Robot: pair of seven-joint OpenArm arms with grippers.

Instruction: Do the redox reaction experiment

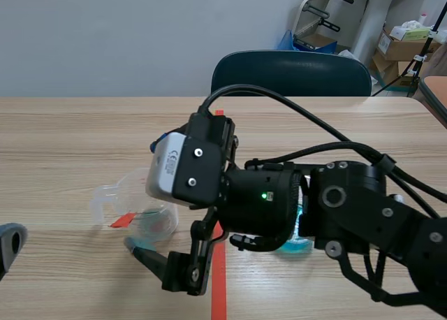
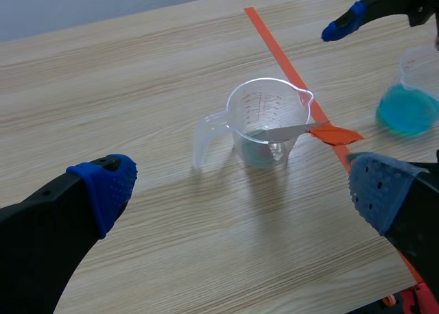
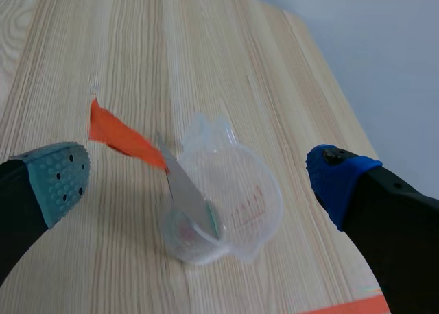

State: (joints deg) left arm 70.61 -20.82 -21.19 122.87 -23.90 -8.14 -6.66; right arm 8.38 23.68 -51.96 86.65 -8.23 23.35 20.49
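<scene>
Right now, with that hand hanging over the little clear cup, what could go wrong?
The metal strip leans loosely on the rim of the clear cup, below the open right hand; a nudge might flip it out or tip the cup. The beaker of blue liquid stands close beside the right arm, so a swing could spill it.

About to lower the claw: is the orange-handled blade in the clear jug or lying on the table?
In. The blade slants down into the jug, orange handle poking out over its rim.

Blue-liquid beaker [image 1: 297, 244] mostly behind right arm [image 1: 363, 208], left fingers [image 1: 8, 240] cut by edge
</scene>
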